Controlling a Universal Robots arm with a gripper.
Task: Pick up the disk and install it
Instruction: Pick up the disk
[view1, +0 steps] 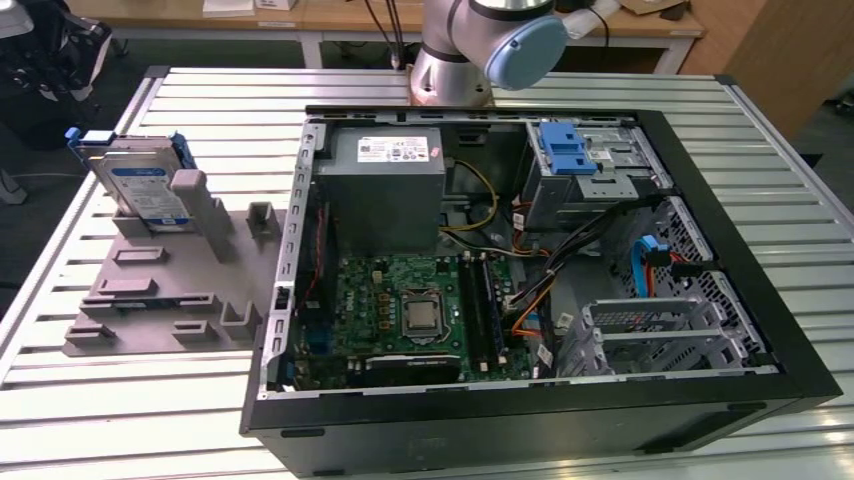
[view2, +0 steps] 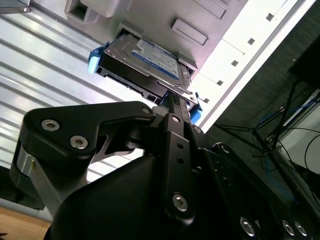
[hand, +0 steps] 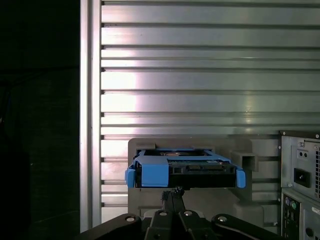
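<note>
- Closest in the first wrist view is the hand (hand: 173, 192), clenched on nothing and aimed at the disk (hand: 182, 169), which is apart from it.
- In the second wrist view, the blue-framed disk (view2: 150, 57) lies beyond the hand (view2: 175, 98).
- In the exterior view, the disk (view1: 140, 185) stands upright in a grey holder (view1: 160, 290) on the bench (view1: 107, 420), at the exterior view's left of the open computer case (view1: 787, 350).
- I'd judge the pick-up not yet made. A grasp calls for the jaws to spread across the carrier.

We see an open black desktop computer case (view1: 534, 430) lying on a ribbed silver metal table (view1: 134, 420), holding a green motherboard (view1: 400, 310), a grey power supply box with a white label (view1: 380, 175) and a blue-latched metal drive cage (view1: 587, 165), with a grey plastic fixture plate (view1: 160, 300) just beside it on the exterior view's left.
</note>
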